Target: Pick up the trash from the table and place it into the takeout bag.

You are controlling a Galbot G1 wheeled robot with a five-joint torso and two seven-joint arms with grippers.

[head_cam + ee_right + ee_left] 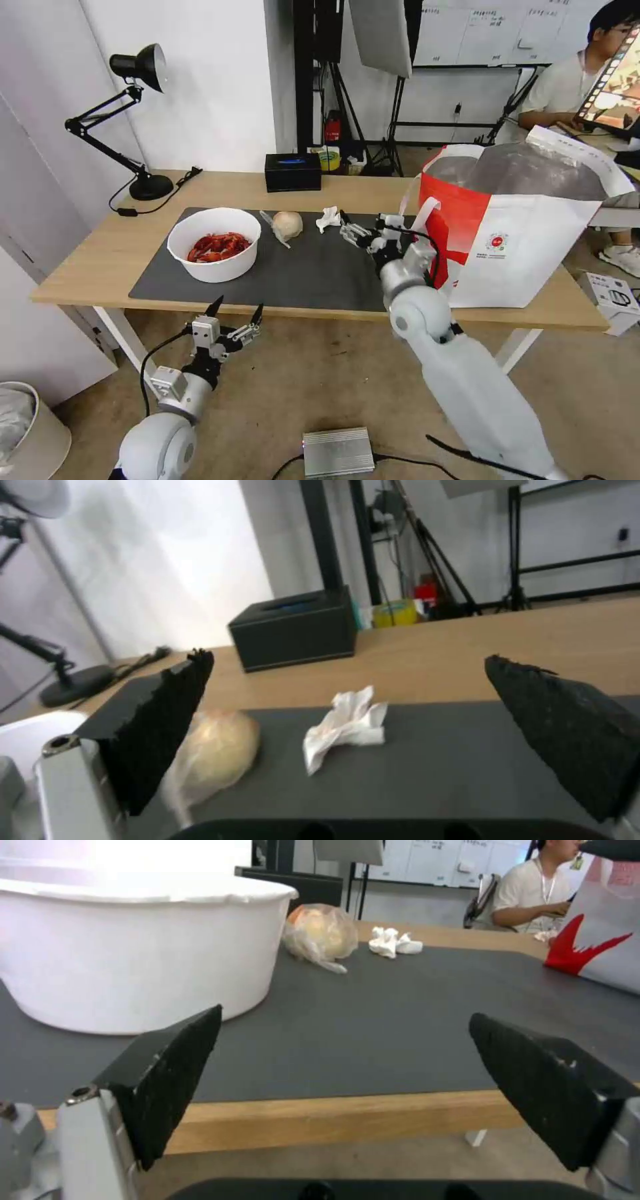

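The right end effector (351, 227) hung over the large dark grey rectangular mat (313, 270) on the long light-wood table (100, 253), w/ its black textured fingers (167, 725) spread wide and nothing between them. It touched nothing. The crumpled white tissue (347, 726) lay on the mat just ahead of it, roughly centred in the gap as the right wrist view showed, but still apart from both fingers. Next to the tissue, toward the robot's left, sat the beige lump in clear wrap (217, 752), also on the mat and untouched.

The left end effector (235, 315) was low, in front of the table's near edge and just above the top's height, fingers (170, 1075) likewise wide apart, holding nothing. Thru its wrist view the white round bowl of red crayfish shells (213, 243) stood on the mat near the robot's left end, w/ the wrapped lump (321, 935) and tissue (395, 942) beyond it.

The large boxy white-and-red takeout bag w/ silver foil lining (527, 247) stood upright on the table at the robot's right, mouth open, white strap handle drooping on the side facing the right arm. It was just beside the right arm's wrist; can't tell if they touched.

Toward the back of the table: a small black box (292, 171) and a black desk lamp (133, 120) at the far left corner.
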